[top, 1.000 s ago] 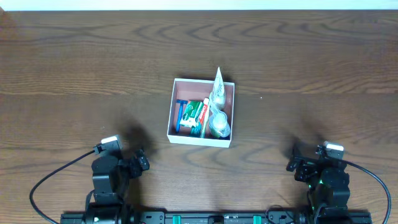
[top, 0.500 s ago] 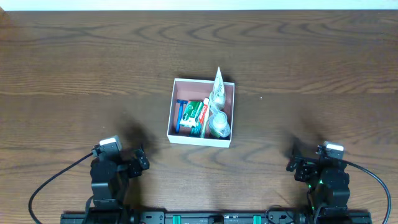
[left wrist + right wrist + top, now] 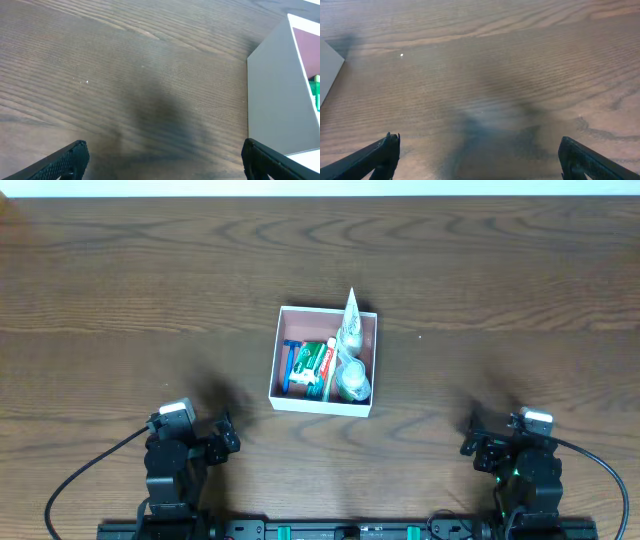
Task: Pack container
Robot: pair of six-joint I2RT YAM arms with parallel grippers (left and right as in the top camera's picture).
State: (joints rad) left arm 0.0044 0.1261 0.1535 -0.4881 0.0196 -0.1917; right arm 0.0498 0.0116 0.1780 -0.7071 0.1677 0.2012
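Left pincer (image 3: pixel 222 443): released, jaws spread wide with nothing between them. In the left wrist view only its two dark tips show, at the bottom corners, with bare wood between them.
Left pincer, change: over the last second it has slid a little toward the bottom edge of the overhead frame, drawing back toward its base and away from the container (image 3: pixel 320 402).
Right pincer (image 3: pixel 475 446): also released and empty, at the lower right of the overhead frame. It has not shifted in that same second.
Container, place: centre of the overhead frame, a little above the middle, well apart from both pincers. In the left wrist view its white wall fills the right edge.
Contents: a blue razor (image 3: pixel 291 363) lies along the left side and a green-and-white packet and a red-and-white tube sit in the middle. A white tube (image 3: pixel 351 310) leans up at the upper right corner, its end above the rim. A pale round item (image 3: pixel 352 383) sits at the lower right, too small to identify.
Table (image 3: pixel 120 300): dark wood. No loose toiletry item shows on it in any of the three views.
Meaning for the task: with everything visible already inside and both pincers empty, the packing looks finished or nearly so. The left arm's small pull-back reads as a retreat to rest, not the start of another reach.
Open point: the tube stands proud of the rim, so it may need pressing down if the container is to count as neatly packed.
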